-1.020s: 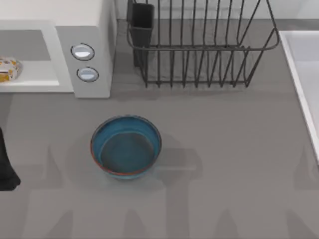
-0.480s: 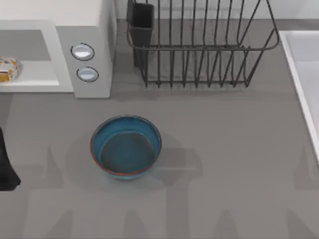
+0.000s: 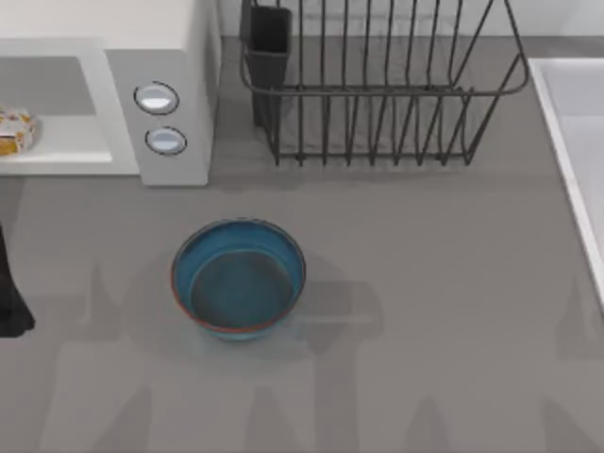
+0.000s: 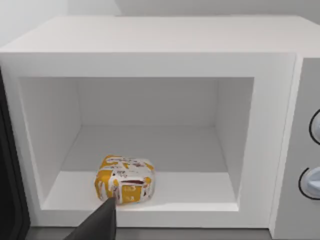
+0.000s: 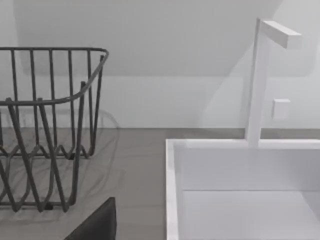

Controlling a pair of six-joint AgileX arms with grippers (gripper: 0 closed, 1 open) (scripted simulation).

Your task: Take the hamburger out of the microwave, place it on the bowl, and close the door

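The paper-wrapped, yellow-printed hamburger (image 4: pixel 124 179) is seen on the floor of the open white boxy microwave (image 4: pixel 150 55), at the bench's far left corner. The round deep-blue glazed bowl (image 3: pixel 238 279) sits empty, left of the bench's centre. The left gripper (image 4: pixel 97 222) is held before the cavity, finger spread not discernible; the right arm is parked near the white sink (image 5: pixel 240 180).

Left arm (image 3: pixel 9 302) is seen as a plain matte-black shape w/ no markings, left of the bowl (image 3: pixel 239 277) — each wrist view catches one dark, smooth, tapering finger (image 4: pixel 97 225), no screws or cables discernible.
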